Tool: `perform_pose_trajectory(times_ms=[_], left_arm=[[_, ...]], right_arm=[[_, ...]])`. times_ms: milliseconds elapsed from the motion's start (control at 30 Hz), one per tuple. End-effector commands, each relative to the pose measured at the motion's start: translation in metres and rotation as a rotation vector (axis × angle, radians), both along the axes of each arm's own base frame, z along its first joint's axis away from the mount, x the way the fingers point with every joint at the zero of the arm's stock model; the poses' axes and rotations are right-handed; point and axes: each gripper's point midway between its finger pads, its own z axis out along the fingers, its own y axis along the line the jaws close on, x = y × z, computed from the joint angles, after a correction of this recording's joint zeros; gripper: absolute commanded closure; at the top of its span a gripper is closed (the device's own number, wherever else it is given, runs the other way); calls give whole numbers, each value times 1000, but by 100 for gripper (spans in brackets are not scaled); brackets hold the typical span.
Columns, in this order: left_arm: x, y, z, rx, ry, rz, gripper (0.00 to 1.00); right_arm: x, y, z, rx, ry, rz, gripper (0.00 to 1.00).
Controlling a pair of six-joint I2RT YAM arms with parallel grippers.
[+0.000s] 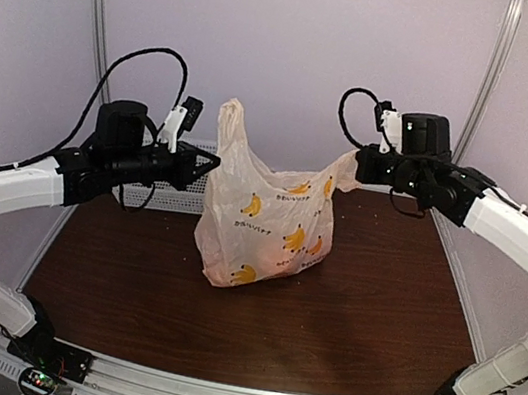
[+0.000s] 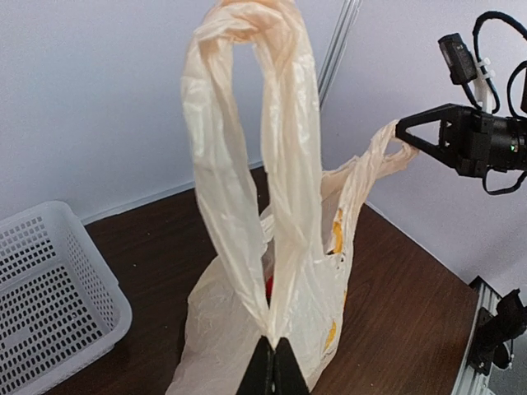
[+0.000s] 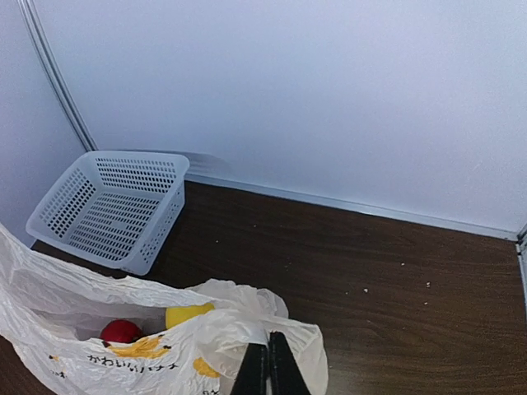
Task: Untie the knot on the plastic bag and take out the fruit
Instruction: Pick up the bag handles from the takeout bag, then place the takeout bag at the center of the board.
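Bananas in yellow print dot the thin, crinkly, translucent cream-peach plastic bag (image 1: 264, 228), which we see standing near the middle of the dark brown wooden table (image 1: 387, 309), its long axis upright. One twisted handle loop (image 2: 290, 156) rises straight up on the bag's left side. The other handle (image 1: 344, 173) stretches sideways and slightly upward to the right. The left arm reaches in roughly level from the left, and the left pincer (image 2: 271, 358) has its fingers pressed together on the film at the foot of the upright loop. The right arm comes in a little higher from the right, with the right pincer (image 3: 268, 358) clamped on the stretched handle's film. Between the handles the mouth gapes, and inside we see a smooth red fruit (image 3: 122, 331) beside a smooth yellow fruit (image 3: 188, 315). A white perforated plastic basket (image 3: 107, 206) sits behind the bag at the table's back left.
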Motion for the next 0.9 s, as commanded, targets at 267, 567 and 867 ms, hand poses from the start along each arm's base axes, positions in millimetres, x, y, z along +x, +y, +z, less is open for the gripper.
perform_pose_trajectory(times_ms=[267, 567, 867], left_arm=[[41, 2, 72, -91, -122, 0, 100], [59, -20, 52, -58, -144, -59, 100], [100, -30, 43, -56, -152, -16, 100]], right_arm=[[-1, -35, 145, -143, -310, -47, 100], [-41, -8, 87, -103, -195, 214, 100], [-139, 49, 63, -17, -26, 681, 100]])
